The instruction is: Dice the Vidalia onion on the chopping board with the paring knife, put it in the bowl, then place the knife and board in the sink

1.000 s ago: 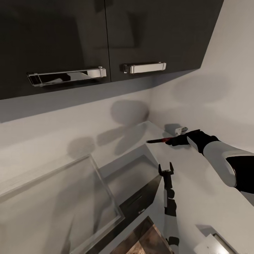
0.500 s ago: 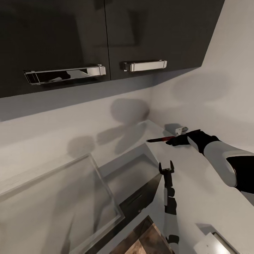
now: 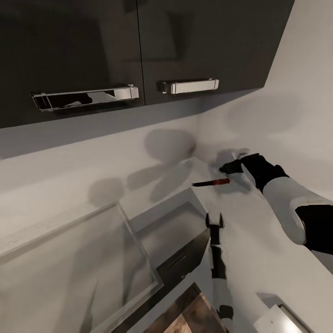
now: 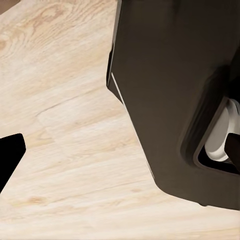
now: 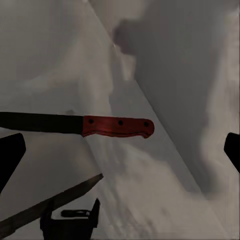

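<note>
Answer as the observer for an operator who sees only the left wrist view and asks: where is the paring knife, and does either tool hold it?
Operator: Where is the paring knife?
Observer: The paring knife lies flat on the countertop, near the wall corner.
Operator: Does the right tool hold it?
Observer: No. The right tool is open and apart from the knife, just past its red handle.
Operator: And my left tool?
Observer: The left tool is open and holds nothing. In the head view it sits nearer the robot than the knife.
</note>
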